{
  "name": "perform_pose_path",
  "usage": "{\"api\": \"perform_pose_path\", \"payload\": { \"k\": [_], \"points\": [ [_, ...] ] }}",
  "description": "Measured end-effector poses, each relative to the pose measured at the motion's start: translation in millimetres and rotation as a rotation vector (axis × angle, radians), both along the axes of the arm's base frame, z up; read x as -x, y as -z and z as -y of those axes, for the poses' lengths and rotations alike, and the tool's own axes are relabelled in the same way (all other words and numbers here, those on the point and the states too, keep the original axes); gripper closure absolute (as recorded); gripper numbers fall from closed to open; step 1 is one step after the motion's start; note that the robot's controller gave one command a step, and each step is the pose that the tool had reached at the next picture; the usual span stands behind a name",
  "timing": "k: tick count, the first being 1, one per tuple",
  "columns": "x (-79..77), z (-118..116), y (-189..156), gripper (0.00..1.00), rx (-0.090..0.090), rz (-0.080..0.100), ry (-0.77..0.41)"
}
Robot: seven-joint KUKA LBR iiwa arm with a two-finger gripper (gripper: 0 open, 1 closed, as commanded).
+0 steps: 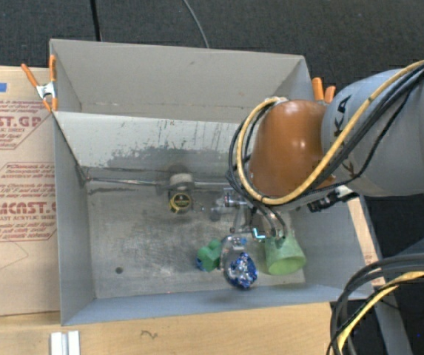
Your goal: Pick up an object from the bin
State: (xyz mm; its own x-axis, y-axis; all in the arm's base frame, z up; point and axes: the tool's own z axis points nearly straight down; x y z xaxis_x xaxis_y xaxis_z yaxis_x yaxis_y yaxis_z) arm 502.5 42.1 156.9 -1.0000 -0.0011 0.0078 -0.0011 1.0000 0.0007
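Observation:
My gripper (pixel 237 231) hangs below the arm's wrist over the bin's front right part. Right under it lies a blue and white crumpled ball (pixel 241 271). A small green block (pixel 209 258) sits just left of the ball. A pale green cup (pixel 283 254) lies on its side to the right of the ball, partly hidden by the wrist. Nothing shows as held.
A yellow and black tape measure (pixel 181 201) lies near the bin's middle, with a grey round thing (pixel 180 179) just behind it by the back wall. The arm's orange cover and cables hang over the bin's right side.

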Motion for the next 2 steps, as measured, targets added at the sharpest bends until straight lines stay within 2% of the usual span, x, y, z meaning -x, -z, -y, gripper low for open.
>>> {"api": "perform_pose_path", "payload": {
  "k": [1,2],
  "points": [
    [15.2,48,83,0.00,-0.002,0.032,-0.355],
    [21.6,76,56,0.00,0.000,0.011,-0.333]
  ]
}}
